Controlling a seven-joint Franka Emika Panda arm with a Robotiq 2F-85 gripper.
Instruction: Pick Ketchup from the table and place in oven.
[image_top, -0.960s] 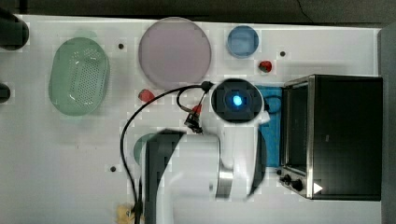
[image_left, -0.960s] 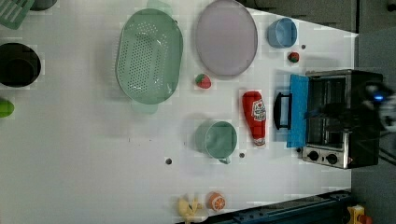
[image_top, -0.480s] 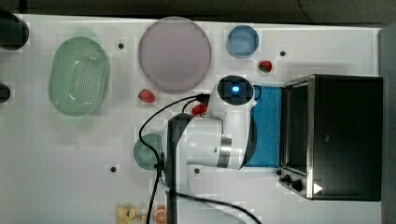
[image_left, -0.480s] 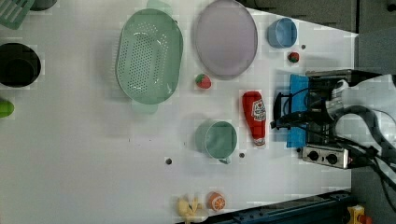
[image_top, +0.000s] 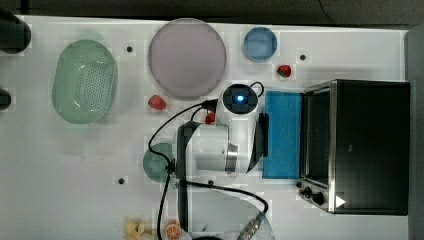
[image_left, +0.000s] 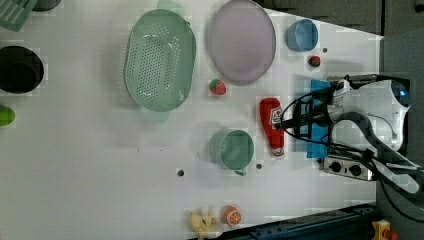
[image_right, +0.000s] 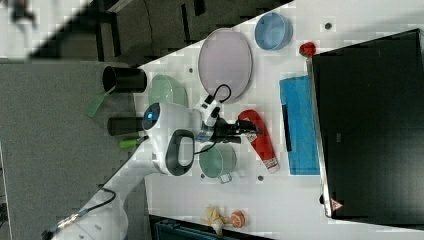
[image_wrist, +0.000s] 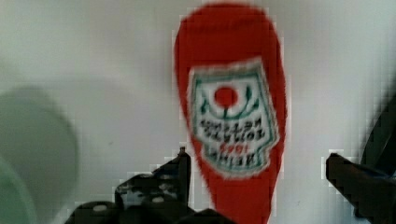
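Over the long red squeeze ketchup bottle lying flat on the big white tabletop, between the teal mug and the lowered blue door of the black toaster oven: gripper spread wide, holding nothing, one finger either side of the label. Judged risks: round bottle rolling or squirting out of a grip set off-centre, tapered end tipping on lift, elbow brushing the mug or the oven door. Crowded white surface with small dark holes, green colander, mauve plate, blue bowl, small red fruits; grey floor beyond.
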